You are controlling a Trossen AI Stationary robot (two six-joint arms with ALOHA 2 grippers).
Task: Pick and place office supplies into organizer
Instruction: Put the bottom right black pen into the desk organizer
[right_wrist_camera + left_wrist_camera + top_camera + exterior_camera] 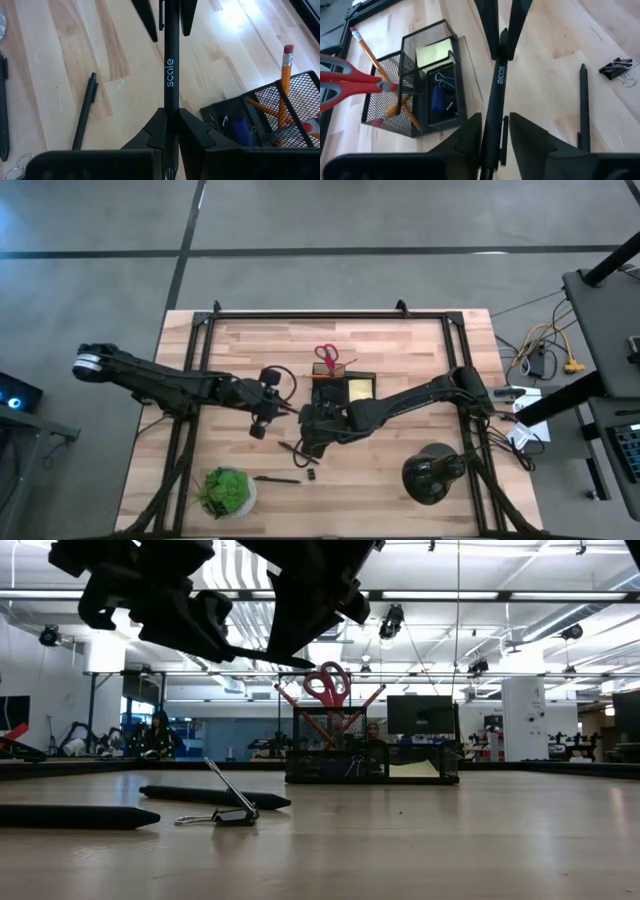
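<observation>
Pen: black, marked "scale", held off the table near its middle, just beside the organizer.
Right gripper: closed on one end of the pen; fingers clamp the barrel.
Left gripper: fingers either side of the same barrel; contact looks likely, but a firm clamp cannot be told.
Key relation: the pen's long axis runs from one gripper to the other; the organizer lies just to the side of that line, toward the table's far edge. The right arm is nearer it.
Judgement: a hand-over seems under way; the pen must be tipped upright before it goes in.
Organizer contents: scissors, pencil, yellow pad, a clip, a blue piece.
Left on table: two pens, a binder clip, toward the near edge.
Hidden: in the high view the arms cover the pen; the upper parts of the grippers are cut off in the low view.
</observation>
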